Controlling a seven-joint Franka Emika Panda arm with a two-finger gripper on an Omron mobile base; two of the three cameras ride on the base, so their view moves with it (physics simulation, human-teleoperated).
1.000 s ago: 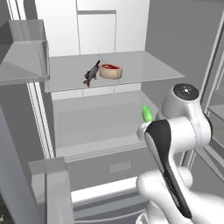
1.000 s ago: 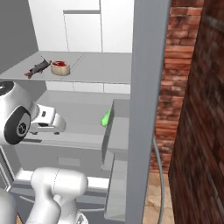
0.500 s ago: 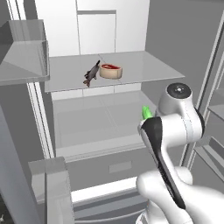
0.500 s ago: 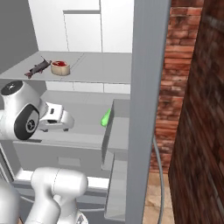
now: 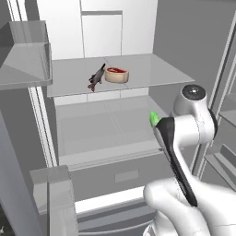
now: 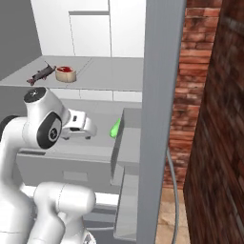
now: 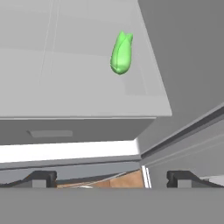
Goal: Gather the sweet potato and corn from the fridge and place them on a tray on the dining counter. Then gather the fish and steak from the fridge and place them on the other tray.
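The fridge [image 5: 184,55] stands open. On its upper shelf [image 5: 147,73] a steak [image 5: 116,74] lies just right of a dark fish [image 5: 96,79], the two close together. One shelf down, the corn [image 7: 121,53] rests near the right wall, its green husk also showing past the arm from the left [image 5: 154,118] and right [image 6: 115,128]. The claw [image 7: 111,178] hangs in front of that lower shelf, fingers spread wide, holding nothing, well short of the corn.
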